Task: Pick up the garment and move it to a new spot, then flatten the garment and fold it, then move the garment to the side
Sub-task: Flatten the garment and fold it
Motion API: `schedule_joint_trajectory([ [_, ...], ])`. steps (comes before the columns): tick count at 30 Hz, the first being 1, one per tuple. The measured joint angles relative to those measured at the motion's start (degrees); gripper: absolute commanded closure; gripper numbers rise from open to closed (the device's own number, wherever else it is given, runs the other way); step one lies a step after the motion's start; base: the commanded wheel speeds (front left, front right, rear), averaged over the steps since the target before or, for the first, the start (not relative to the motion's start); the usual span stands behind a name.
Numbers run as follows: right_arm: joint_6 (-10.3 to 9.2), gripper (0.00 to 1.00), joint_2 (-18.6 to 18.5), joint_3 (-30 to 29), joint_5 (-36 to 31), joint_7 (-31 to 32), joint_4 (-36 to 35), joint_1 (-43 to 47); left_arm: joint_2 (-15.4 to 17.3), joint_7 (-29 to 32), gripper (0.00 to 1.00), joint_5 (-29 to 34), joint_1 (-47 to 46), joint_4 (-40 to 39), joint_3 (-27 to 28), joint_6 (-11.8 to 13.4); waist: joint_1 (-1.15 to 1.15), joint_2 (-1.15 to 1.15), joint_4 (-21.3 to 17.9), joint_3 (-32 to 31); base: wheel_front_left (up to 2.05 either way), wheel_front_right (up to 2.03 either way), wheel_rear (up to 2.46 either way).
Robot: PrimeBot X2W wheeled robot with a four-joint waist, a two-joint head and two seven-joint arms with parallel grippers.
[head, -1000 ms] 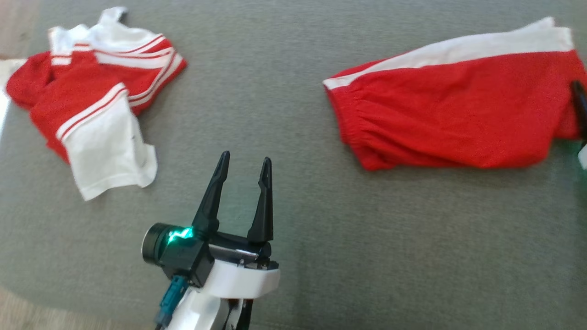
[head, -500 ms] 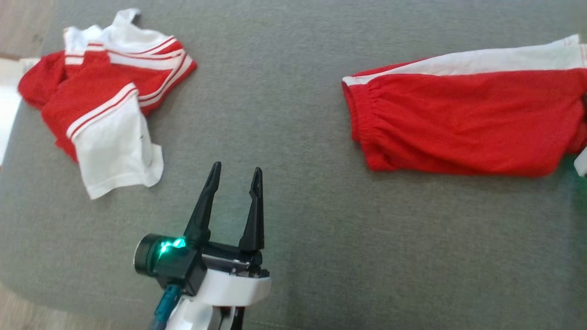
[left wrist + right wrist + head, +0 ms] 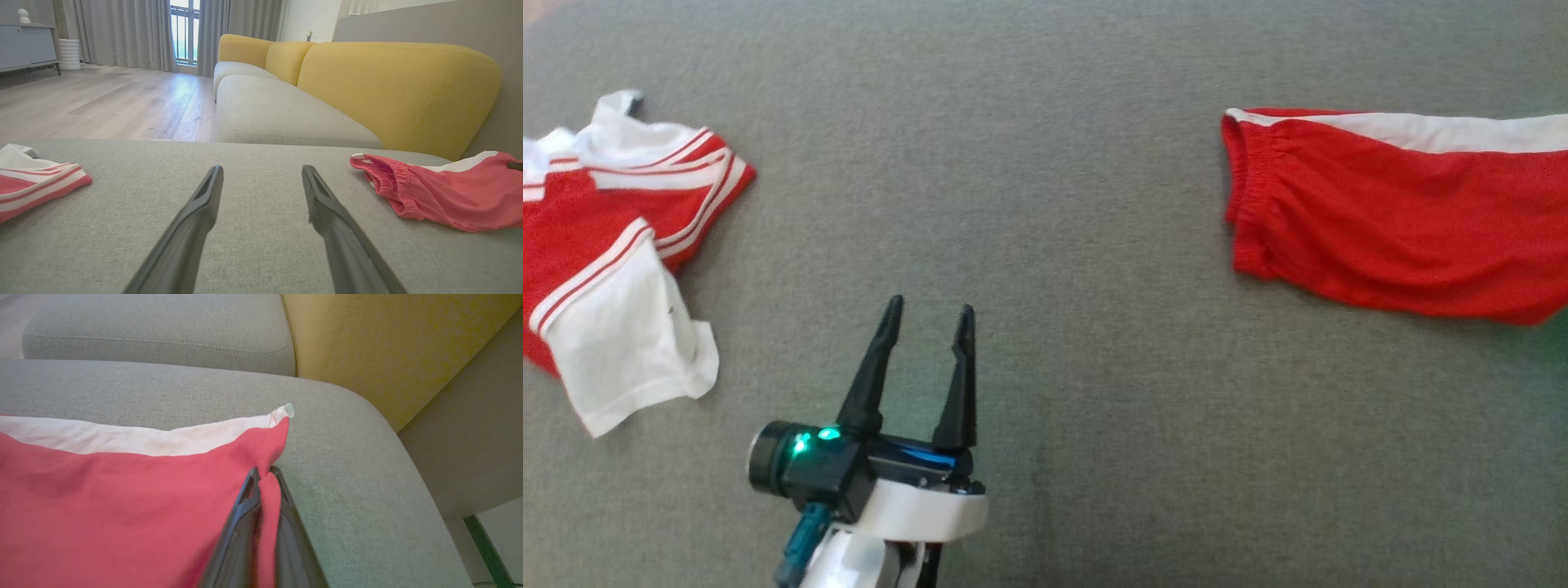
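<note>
Grey upholstery runs wide under the robot, a broad seat (image 3: pixel 1029 163) with a yellow sofa back (image 3: pixel 392 90) rising behind it and wood floor (image 3: pixel 102 102) beyond. Red shorts (image 3: pixel 1405 220) with a white side stripe lie on the right part of the seat, waistband end towards the middle, the other end running off the edge of the head view. The right gripper (image 3: pixel 264 473) is clenched on a corner of the shorts, red cloth pinched between its two fingers near the seat's rounded edge. The left gripper (image 3: pixel 930 306) hangs released, fingers spread over bare fabric. It sits between the shorts and a crumpled red-and-white shirt (image 3: pixel 613 245) well off to the left, touching neither. As I read it, the task has barely begun. The hold is taken, but most of the shorts rest on the seat, so the carry to a new spot is only starting. The flattening, the fold and the final move aside are all left. Against a second ago, the whole head view has shifted, so the camera has turned. Even so, the gap between shirt and shorts is clearly wider now, which suggests the shorts are being drawn rightwards. The right gripper, then open at the shorts' far edge, has since closed. The left one looks unchanged.
</note>
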Motion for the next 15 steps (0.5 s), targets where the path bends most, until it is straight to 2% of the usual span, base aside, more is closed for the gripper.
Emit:
schedule_joint_trajectory([
  [6, 0.00, 1.00, 2.3, 1.9, -6.0, -1.8, -0.8, -4.9, 0.0, 0.0, 0.00, 0.0, 0.0, 0.5, 1.2, -0.4, 0.00, 0.00, -1.9, -1.9, 0.00, 0.00, 0.00],
  [15, 0.00, 1.00, 9.4, 4.6, -11.4, -2.7, -5.4, -7.1, 0.0, 0.0, 0.00, 0.0, 2.1, 0.8, 2.6, -0.5, -0.01, 0.00, -1.7, -6.7, 0.00, 0.00, 0.00],
])
